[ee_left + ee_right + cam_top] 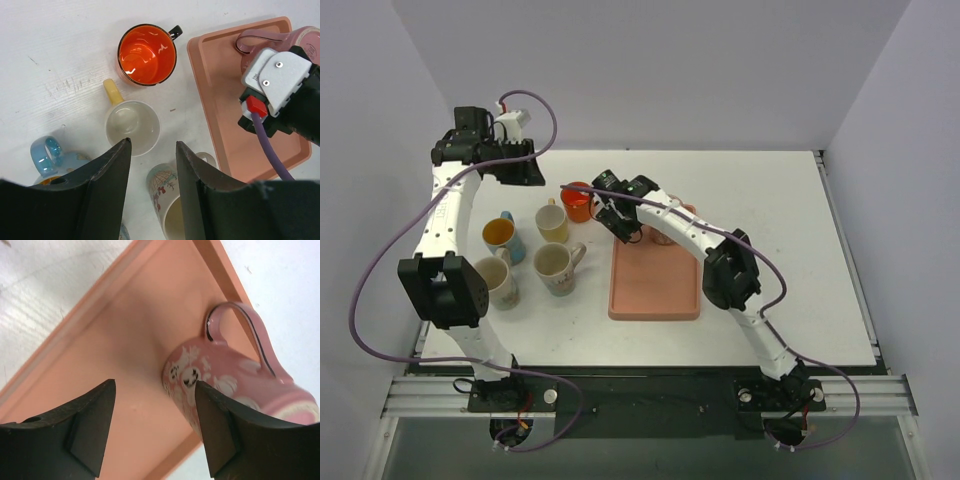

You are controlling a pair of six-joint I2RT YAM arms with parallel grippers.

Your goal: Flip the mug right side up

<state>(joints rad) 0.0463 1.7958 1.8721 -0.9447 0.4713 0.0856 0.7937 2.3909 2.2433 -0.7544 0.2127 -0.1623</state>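
A pink mug with white figures stands on a salmon tray, one end on the tray floor, its handle toward the tray's rim. I cannot tell which end is down. In the top view the mug is mostly hidden under the right arm; in the left wrist view it sits at the tray's far end. My right gripper is open and empty just above the tray, with the mug outside its jaws, close beside the right finger. My left gripper is open and empty, high above the mugs on the left.
Left of the tray stand upright mugs: an orange one, a cream one with a yellow handle, a floral one, one with a blue handle, and another cream one. Walls enclose the table.
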